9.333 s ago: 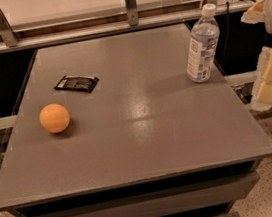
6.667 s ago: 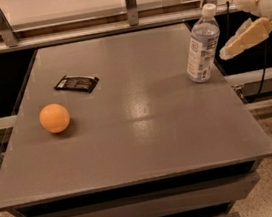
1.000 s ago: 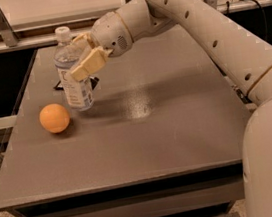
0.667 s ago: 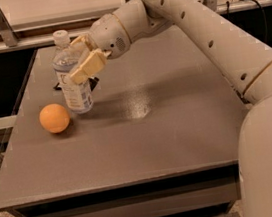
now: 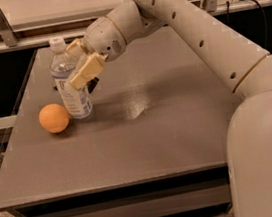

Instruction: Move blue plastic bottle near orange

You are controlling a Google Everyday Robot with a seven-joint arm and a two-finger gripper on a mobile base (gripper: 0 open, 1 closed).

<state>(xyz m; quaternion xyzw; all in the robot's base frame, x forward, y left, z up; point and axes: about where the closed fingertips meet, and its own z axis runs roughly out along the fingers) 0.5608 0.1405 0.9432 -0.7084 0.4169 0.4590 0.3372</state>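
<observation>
Gripper [image 5: 73, 65] opens around the blue plastic bottle [image 5: 77, 100], upright just beside the orange [image 5: 54, 118] – best move now, I reckon, is opening fully and backing off without tipping it

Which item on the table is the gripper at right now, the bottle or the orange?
The blue plastic bottle: the gripper opens around its upper body as it stands upright. The orange sits ungripped beside its base.
</observation>
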